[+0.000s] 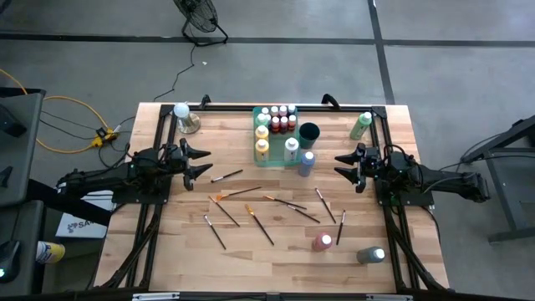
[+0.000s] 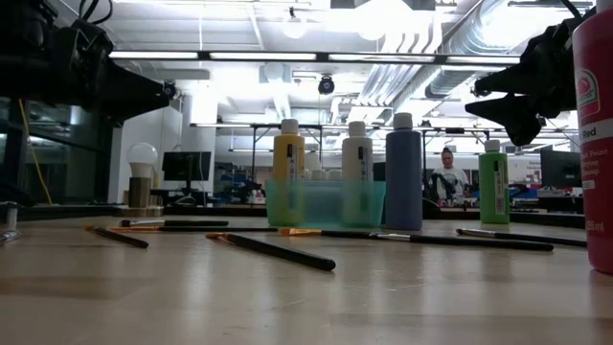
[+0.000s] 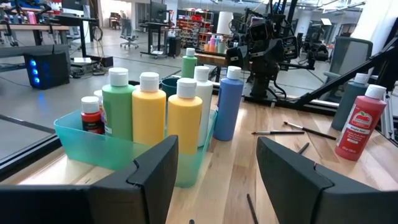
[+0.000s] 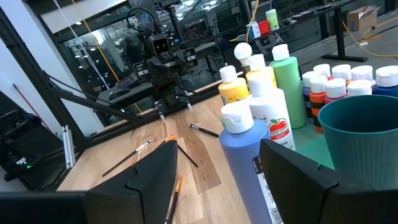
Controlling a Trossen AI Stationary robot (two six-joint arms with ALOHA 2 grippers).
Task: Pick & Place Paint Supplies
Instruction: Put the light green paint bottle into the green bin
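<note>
The left gripper hovers over the wooden table with its two dark fingers spread apart and nothing between them. Just ahead of it stands the translucent green plastic bin, holding white-capped paint bottles: a green bottle, two yellow bottles and a small red bottle among them. A blue white-capped bottle stands on the table just beside the bin, on the side toward the right arm.

The right gripper faces the left one from across the table, its fingers likewise held apart and empty. The blue bottle is the nearest thing to it; just beyond are a white bottle with a red apple on its label (the print under the apple is too small to read) and a dark teal ribbed cup standing beside the bin.

Thin dark-handled paintbrushes lie scattered on the table between and in front of the two grippers, one with an orange tip. A red bottle with a white label stands near the right gripper; its writing can be partly made out. A grey bottle stands just beside it, and a lone green bottle stands at the far corner behind the right gripper. A clear object with a white ball top stands behind the left gripper.
</note>
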